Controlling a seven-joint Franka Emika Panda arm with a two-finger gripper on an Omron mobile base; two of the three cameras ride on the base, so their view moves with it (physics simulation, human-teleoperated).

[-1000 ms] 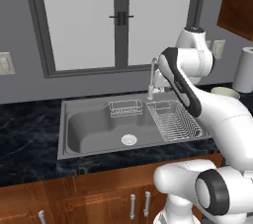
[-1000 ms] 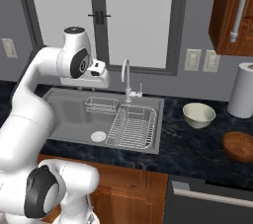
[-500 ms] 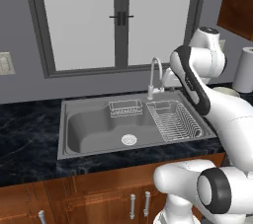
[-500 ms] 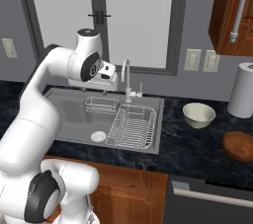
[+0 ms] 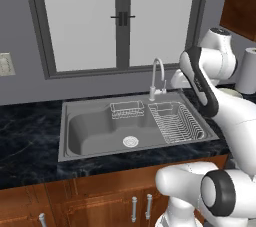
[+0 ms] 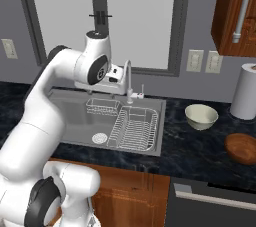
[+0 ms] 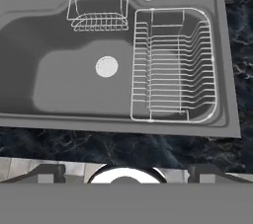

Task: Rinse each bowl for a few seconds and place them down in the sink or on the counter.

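We see the reddish-brown wooden bowl [image 6: 242, 148] nearest on the black counter [image 6: 200, 146], the cream bowl [image 6: 201, 117] behind it, both right of the sink [image 6: 75, 116]. Our gripper [image 6: 116, 74] hangs spread and empty over the basin, by the chrome faucet [image 6: 128, 78].

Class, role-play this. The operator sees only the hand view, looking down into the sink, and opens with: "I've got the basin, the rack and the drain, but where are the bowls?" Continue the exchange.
Observer: Both sit on the counter, right of the sink. The cream bowl is the nearer one.
Operator: And the wooden one?
Observer: The brown bowl lies farther right, closer to the counter's front edge.
Operator: Anything else standing near them?
Observer: A white paper-towel roll stands upright by the wall, behind the brown bowl.
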